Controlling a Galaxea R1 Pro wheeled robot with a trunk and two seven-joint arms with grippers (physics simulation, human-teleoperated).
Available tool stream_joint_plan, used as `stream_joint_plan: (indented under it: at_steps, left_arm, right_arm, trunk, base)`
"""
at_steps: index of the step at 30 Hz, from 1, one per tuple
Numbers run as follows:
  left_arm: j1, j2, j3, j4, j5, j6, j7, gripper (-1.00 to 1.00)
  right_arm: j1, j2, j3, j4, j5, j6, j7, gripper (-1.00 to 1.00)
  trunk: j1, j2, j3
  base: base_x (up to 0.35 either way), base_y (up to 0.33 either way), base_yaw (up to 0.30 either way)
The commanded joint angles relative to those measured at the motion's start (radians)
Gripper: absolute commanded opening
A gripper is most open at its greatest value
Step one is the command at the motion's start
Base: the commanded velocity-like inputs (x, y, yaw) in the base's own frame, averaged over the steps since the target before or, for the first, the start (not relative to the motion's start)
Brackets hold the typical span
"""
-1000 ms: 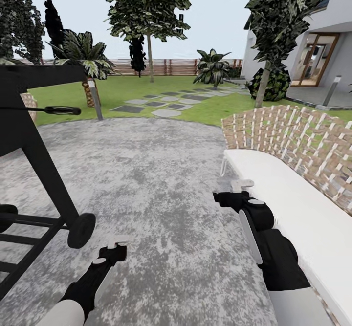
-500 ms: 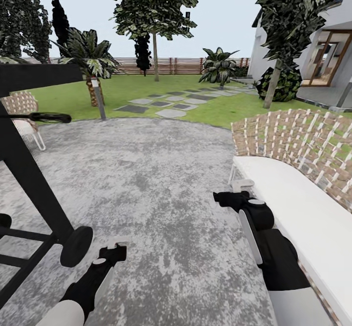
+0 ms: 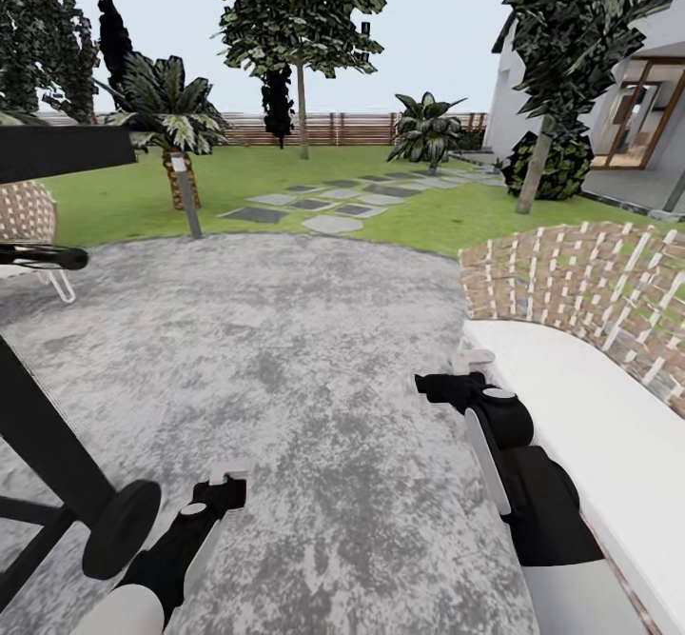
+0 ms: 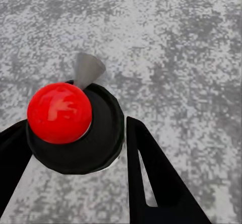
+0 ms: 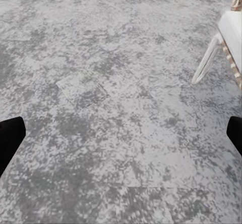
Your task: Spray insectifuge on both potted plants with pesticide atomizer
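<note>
The right gripper (image 5: 121,133) is seen spread wide over grey paving (image 3: 285,349). The left gripper (image 3: 228,473) has its fingers apart, with a red knob between them.

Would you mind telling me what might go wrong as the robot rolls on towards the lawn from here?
The black wheeled stand sits close beside the left gripper, so drifting that way could clip it. The white bench runs right alongside the right arm, leaving little room to swing. A lamp post stands at the lawn's edge, near the stepping stones.
</note>
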Motion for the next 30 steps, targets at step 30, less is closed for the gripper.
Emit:
stream_joint_plan:
  at_steps: [30]
  left_arm:
    - [0.002,0.000,0.002,-0.002,0.010,0.006,0.000,-1.00]
  right_arm:
    - [-0.001,0.001,0.001,-0.003,-0.002,0.005,-0.007,1.00]
  trunk:
    - [0.000,0.000,0.015]
  base:
    - [0.334,-0.070,0.000]
